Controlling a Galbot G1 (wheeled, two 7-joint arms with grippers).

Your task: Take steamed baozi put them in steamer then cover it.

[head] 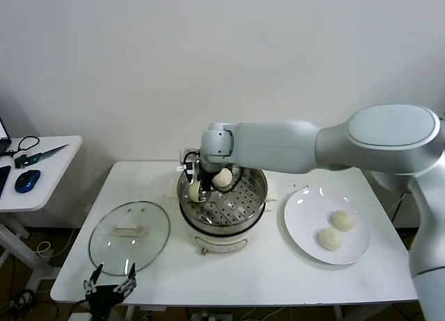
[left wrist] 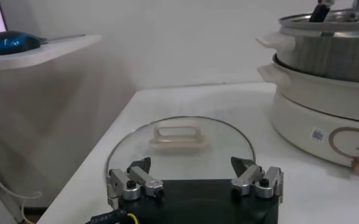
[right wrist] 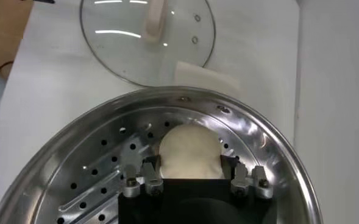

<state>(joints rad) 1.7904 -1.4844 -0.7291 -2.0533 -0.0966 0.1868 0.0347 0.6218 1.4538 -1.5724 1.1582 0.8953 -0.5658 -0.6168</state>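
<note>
The steamer [head: 256, 196] stands mid-table on its white base, lid off. My right gripper [head: 195, 189] reaches down into its left side, shut on a steamed baozi [head: 194, 192] that sits low on the perforated tray. In the right wrist view both fingers press the sides of this baozi [right wrist: 188, 149] inside the steel rim [right wrist: 270, 140]. A second baozi [head: 222, 177] lies at the tray's back. Two more baozi [head: 342, 220] [head: 329, 238] rest on the white plate [head: 302, 220] to the right. My left gripper [head: 110, 283] hangs open at the table's front-left edge, just short of the lid.
The glass lid [head: 129, 232] with its white handle lies flat on the table left of the steamer, also seen from the left wrist as the lid [left wrist: 179, 146]. A small side table [head: 49, 161] at far left holds a blue mouse [head: 26, 180].
</note>
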